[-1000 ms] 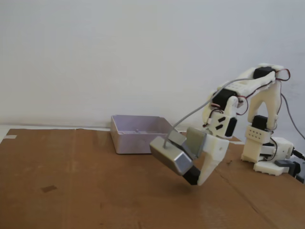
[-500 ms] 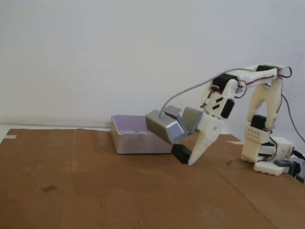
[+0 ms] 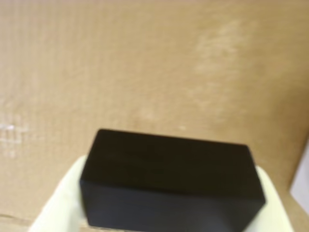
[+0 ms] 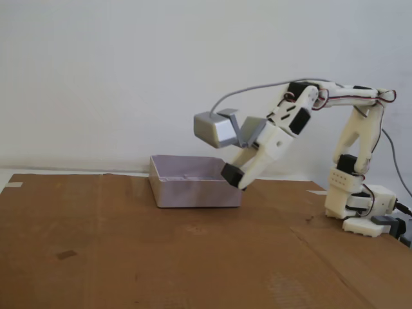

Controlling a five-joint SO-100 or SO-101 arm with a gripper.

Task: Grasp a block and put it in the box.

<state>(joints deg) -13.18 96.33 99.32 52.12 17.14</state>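
A small matte black block (image 4: 232,174) is clamped between my white fingers, and my gripper (image 4: 235,177) is shut on it, held in the air at the right end of the box. In the wrist view the block (image 3: 169,179) fills the lower middle, with pale fingertips (image 3: 58,203) at both of its sides over brown cardboard. The box (image 4: 190,181) is a shallow pale grey-lilac tray standing near the back wall, just left of and below the block.
A grey camera housing (image 4: 215,129) with a cable rides above my wrist. The arm's white base (image 4: 360,209) stands at the right. Brown cardboard (image 4: 129,257) covers the table, with a small dark mark (image 4: 65,255) at the left.
My arm has lifted the block up off the cardboard and carried it left and back, from low in front of the box up to the box's right end.
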